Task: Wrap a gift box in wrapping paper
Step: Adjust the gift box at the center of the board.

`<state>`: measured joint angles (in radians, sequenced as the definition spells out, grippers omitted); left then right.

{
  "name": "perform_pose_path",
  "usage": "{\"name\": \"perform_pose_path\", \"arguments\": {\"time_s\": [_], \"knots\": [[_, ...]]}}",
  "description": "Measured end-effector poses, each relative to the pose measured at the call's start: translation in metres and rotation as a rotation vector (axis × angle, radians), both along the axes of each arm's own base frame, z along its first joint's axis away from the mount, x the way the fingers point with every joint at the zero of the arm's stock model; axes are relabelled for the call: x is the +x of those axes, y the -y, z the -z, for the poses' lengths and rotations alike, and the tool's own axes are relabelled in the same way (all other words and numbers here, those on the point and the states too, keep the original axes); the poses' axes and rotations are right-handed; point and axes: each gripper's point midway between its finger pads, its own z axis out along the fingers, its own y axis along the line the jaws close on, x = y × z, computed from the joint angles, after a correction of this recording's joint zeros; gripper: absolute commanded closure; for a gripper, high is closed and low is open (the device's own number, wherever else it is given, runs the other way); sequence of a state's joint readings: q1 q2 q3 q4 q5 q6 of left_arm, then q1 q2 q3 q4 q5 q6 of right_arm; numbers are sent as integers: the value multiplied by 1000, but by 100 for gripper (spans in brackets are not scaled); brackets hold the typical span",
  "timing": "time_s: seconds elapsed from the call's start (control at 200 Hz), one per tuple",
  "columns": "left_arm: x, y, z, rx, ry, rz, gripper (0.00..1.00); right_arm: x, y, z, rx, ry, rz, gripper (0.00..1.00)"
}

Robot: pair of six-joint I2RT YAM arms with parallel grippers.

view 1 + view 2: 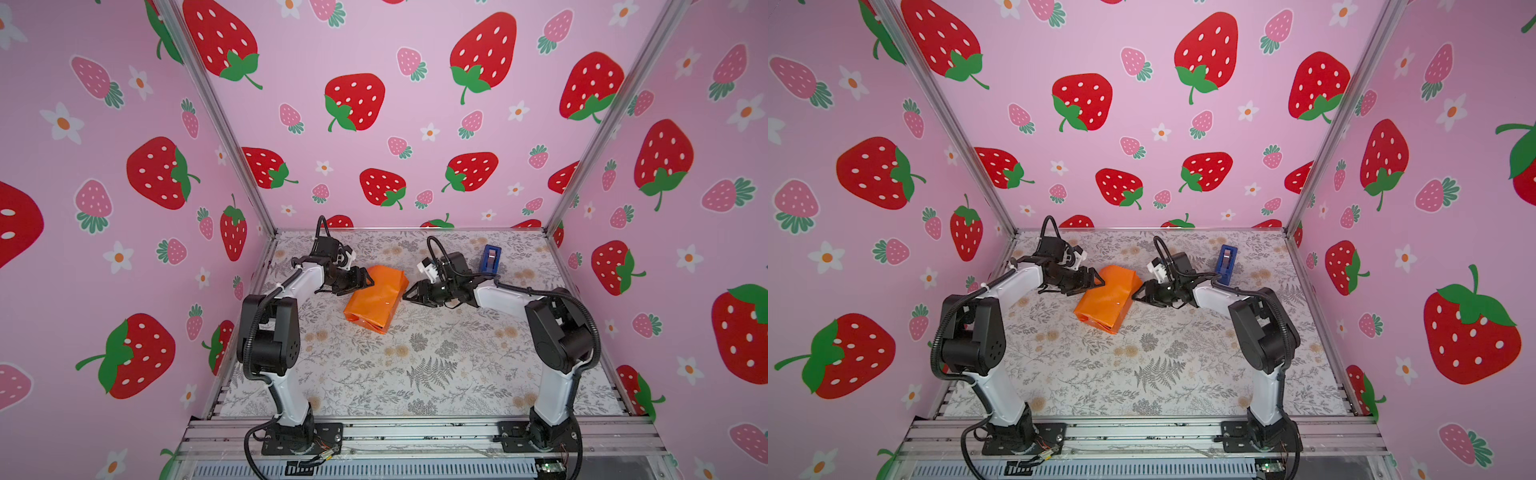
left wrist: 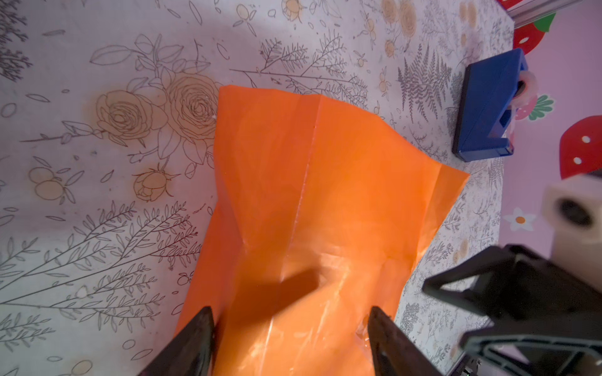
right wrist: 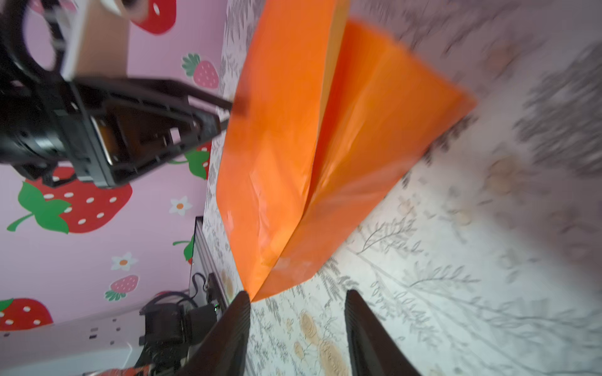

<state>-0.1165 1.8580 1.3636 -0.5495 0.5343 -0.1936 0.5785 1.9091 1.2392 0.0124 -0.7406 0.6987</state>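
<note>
Covering the table is a pale cloth [image 1: 419,374] printed with grey ferns, sprigs and tan roses, and it lies flat from edge to edge. Pink walls [image 1: 374,54] patterned with red and pink strawberries and small white flowers close in three sides. They meet at the back corners on bare metal posts [image 1: 216,112]. A ribbed metal rail [image 1: 415,432] runs along the front, where both arm bases are bolted down.

The wrapping paper [image 1: 376,297] lies toward the back middle of the cloth, folded over into a creased orange bundle with its glossy face out. A sliver of paler yellow shows along the overlap in the right wrist view. It sits between the two grippers.

The left gripper [image 1: 369,282] meets its far left edge. Its fingers are spread wide, and the paper fills the gap between them in the left wrist view. Whether they squeeze it or only rest on it I cannot tell from so close.

The right gripper [image 1: 405,296] is at the paper's right edge, fingers partly apart with only cloth between them. One fingertip [image 3: 242,302] is just beside a paper corner, and the gripper holds nothing.

A blue tape dispenser [image 1: 491,259] stands near the back right corner, apart from the paper.
</note>
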Motion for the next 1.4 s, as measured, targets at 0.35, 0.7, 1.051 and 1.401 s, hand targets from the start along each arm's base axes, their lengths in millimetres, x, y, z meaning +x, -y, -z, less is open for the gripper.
{"name": "perform_pose_path", "arguments": {"time_s": [0.35, 0.7, 1.051, 1.401], "knots": [[-9, 79, 12, -10, -19, 324, 26, 79, 93, -23, 0, 89, 123, 41], [-30, 173, -12, -107, 42, 645, 26, 45, 89, 0, 31, -15, -16, 37], [-33, 171, -17, -77, 39, 659, 26, -12, 98, 48, 28, -220, -63, 38], [-23, 129, -86, -1, 236, 525, 25, -49, 89, 19, 137, -240, -120, 63]]}}
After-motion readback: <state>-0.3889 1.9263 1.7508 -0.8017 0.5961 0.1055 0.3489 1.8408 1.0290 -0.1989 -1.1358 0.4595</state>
